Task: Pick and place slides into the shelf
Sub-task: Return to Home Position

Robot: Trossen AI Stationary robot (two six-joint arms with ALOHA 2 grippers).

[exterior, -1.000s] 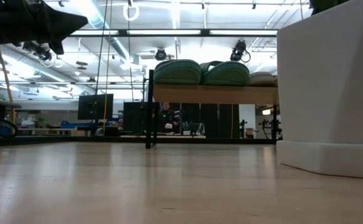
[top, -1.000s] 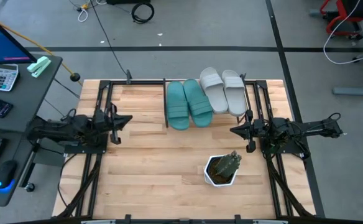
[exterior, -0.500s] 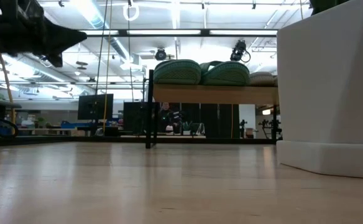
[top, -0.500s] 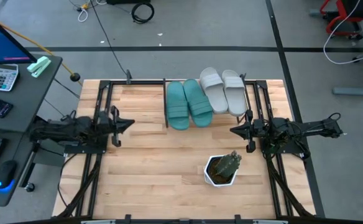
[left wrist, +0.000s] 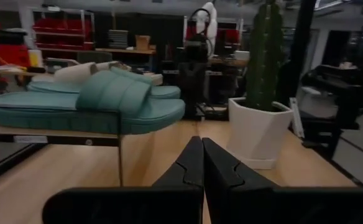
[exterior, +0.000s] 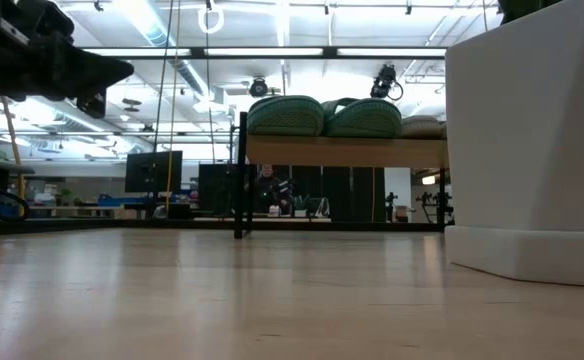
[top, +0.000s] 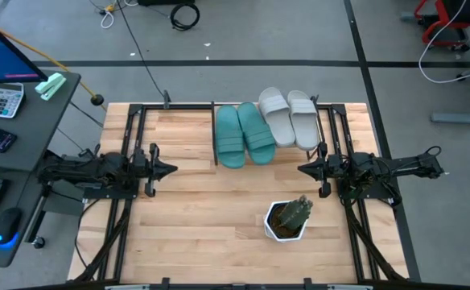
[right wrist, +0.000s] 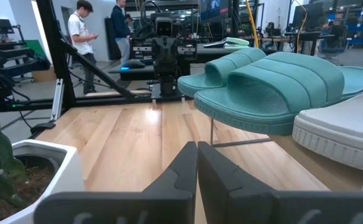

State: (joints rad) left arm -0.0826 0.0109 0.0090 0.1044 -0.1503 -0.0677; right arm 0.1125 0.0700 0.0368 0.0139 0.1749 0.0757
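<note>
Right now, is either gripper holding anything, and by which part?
Nothing is held. The left gripper and right gripper are both shut and empty, clear of the shelf, where the teal slides and grey slides lie.

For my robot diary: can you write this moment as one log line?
teal slides: on shelf | grey slides: on shelf | left gripper: shut, empty, table's left | right gripper: shut, empty, table's right

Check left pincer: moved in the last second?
Yes. The left pincer slid toward the table's near edge, farther from the teal slides, which stayed put.
</note>
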